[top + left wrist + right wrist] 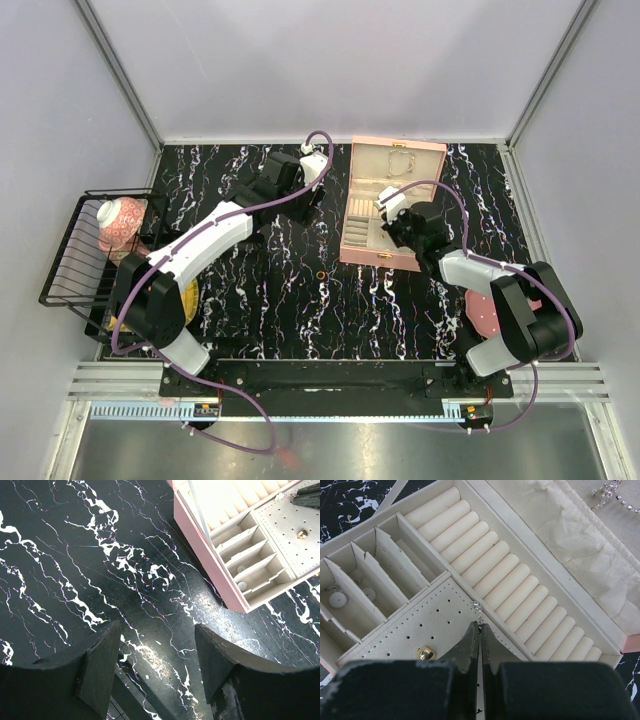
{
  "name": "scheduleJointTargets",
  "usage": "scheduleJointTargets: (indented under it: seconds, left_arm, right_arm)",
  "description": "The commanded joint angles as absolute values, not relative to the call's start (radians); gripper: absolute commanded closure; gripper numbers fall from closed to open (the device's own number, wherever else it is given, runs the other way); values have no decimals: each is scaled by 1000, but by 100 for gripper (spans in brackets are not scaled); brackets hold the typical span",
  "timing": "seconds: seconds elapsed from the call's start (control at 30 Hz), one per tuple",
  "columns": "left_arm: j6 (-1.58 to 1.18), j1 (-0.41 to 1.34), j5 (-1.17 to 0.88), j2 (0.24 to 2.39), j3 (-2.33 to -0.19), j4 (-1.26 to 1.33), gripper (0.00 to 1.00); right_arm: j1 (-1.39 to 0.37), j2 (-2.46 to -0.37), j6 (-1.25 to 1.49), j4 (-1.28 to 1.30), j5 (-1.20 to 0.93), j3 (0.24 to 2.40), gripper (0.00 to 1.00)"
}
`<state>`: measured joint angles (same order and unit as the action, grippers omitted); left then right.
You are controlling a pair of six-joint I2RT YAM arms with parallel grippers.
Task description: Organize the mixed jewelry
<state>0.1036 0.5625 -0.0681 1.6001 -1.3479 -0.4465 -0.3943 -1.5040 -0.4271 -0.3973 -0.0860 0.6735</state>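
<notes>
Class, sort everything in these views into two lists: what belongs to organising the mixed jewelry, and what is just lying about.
Belongs:
open pink square compartmented box
small loose gold-orange ring
thin sparkly chain strand in its lid
tiny silvery piece at the tip of the shut right gripper

Lying about:
black wire rack
pink-dotted white ceramic piece in it
round pink disc

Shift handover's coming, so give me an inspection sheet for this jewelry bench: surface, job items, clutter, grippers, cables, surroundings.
Surface: black marbled table.
Job's things: gold ring loose on the table; tiny sparkly piece over the dotted panel of the open pink box.
Clutter: wire rack at left; pink disc at right.
Grippers: left gripper open, empty; right gripper shut on the sparkly piece.
Cables: purple cables looping over the table.
Surroundings: grey walls, metal rails.
</notes>
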Motion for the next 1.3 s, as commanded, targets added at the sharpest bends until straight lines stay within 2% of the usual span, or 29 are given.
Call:
scheduleJointTargets:
  seconds: [0.0, 0.17, 0.7, 1.2, 1.27]
  left_arm:
    - [89, 557, -87, 1601, -1350, -396, 36]
    - [92, 557, -83, 1597, -1345, -393, 36]
    - [95, 557, -84, 1592, -1338, -387, 36]
    - [98, 557, -95, 1588, -1328, -377, 36]
    - [97, 557, -94, 1588, -1327, -374, 36]
  right_arm:
    - [-408, -1462, -433, -368, -83, 664, 91]
    - [-413, -1459, -430, -362, -89, 667, 83]
    - [-422, -1434, -426, -318, -68, 729, 70]
    - [-422, -1402, -417, -267, -11, 801, 69]
    - [-422, -1420, -425, -279, -6, 801, 71]
